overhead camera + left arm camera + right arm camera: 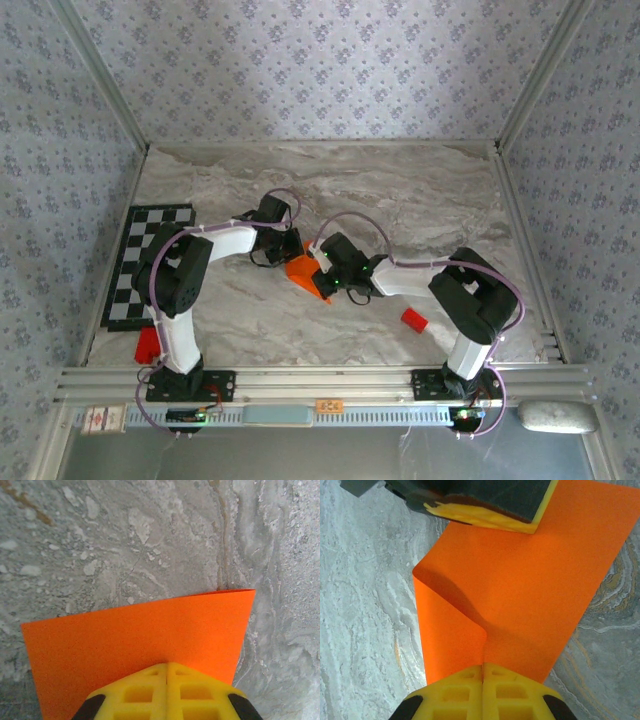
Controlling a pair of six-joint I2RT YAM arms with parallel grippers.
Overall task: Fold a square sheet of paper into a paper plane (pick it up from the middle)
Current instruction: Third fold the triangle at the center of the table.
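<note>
The square sheet of paper [303,272] is bright orange and sits mid-table between my two grippers, lifted and bent. My left gripper [287,248] holds down its far side, and in the left wrist view the sheet [140,635] spreads flat ahead of the shut yellow fingers [150,690]. My right gripper [327,272] holds the near side. In the right wrist view a fold of the sheet [530,580] runs straight into the seam of my shut right gripper [483,666], with the left gripper's fingers [485,519] pressed down on the far side. A finished paper plane is out of view.
A checkerboard mat [150,262] lies at the left edge of the marble table [400,190]. One small red block [414,319] sits on the near side of the right forearm, and another red piece [148,345] lies by the left arm's base. Patterned walls close in three sides.
</note>
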